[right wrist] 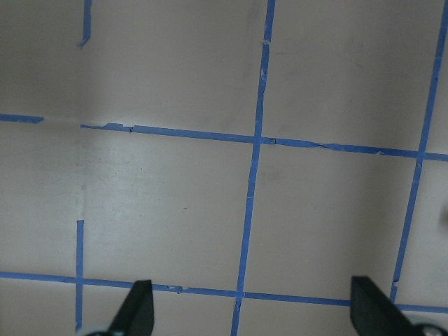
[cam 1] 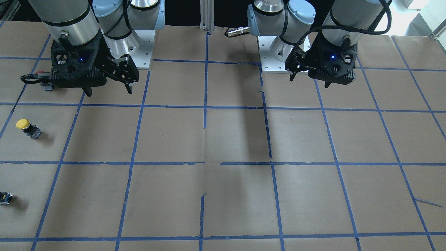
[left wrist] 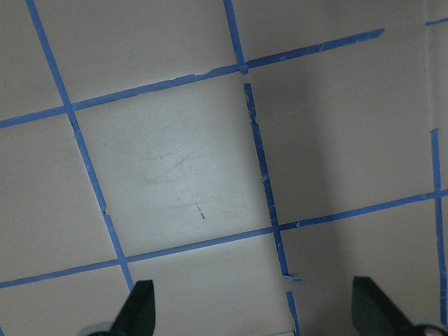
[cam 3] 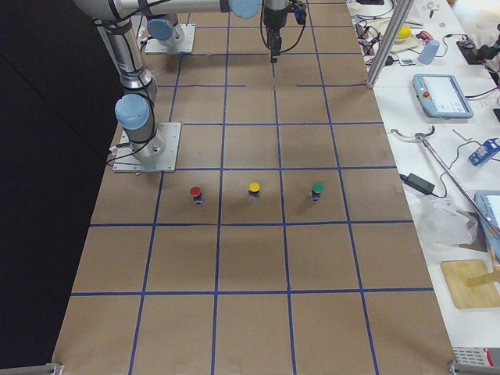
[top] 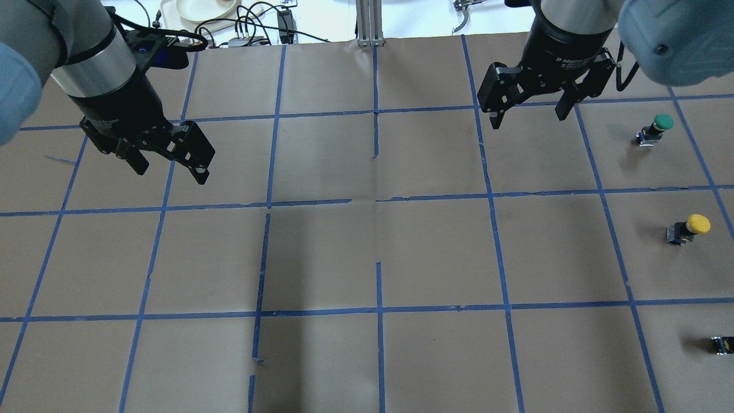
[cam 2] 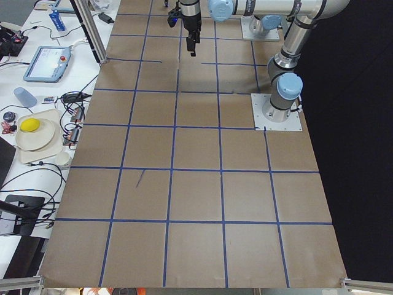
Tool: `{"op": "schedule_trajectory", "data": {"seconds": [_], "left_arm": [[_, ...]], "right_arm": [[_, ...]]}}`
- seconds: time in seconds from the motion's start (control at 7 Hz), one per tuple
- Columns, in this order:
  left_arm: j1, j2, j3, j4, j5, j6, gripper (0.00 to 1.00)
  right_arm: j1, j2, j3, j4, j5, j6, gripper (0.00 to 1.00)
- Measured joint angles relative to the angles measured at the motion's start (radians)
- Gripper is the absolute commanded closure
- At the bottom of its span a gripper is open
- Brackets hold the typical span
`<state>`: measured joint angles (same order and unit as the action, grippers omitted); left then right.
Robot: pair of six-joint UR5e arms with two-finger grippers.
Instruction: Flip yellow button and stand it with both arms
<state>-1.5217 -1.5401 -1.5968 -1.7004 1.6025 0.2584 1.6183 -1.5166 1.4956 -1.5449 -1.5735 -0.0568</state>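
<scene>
The yellow button (top: 688, 228) stands cap up on its black base on the brown paper, at the far right of the overhead view. It also shows in the front view (cam 1: 28, 127) and the right side view (cam 3: 254, 191). My right gripper (top: 527, 117) hangs open and empty above the table, well back and left of the button. It also shows in the front view (cam 1: 108, 89) and its wrist view (right wrist: 252, 311). My left gripper (top: 172, 166) is open and empty over the table's left side; it shows again in the front view (cam 1: 310, 77) and its wrist view (left wrist: 257, 311).
A green-capped button (top: 656, 129) stands beyond the yellow one, and a red-capped one (cam 3: 195, 192) stands nearer the robot. A small dark block with a yellow spot (top: 723, 344) is cut off by the view's edge. Blue tape lines grid the table (top: 378, 252). Clutter lies on the bench past the far edge.
</scene>
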Motion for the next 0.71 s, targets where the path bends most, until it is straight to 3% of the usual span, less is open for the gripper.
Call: {"op": "schedule_trajectory", "data": {"seconds": [0.71], "left_arm": [[0.000,-0.002,0.010,0.005,-0.003,0.001,0.00]], "right_arm": [[-0.002,-0.013,-0.012,0.008,0.002,0.002,0.00]]}}
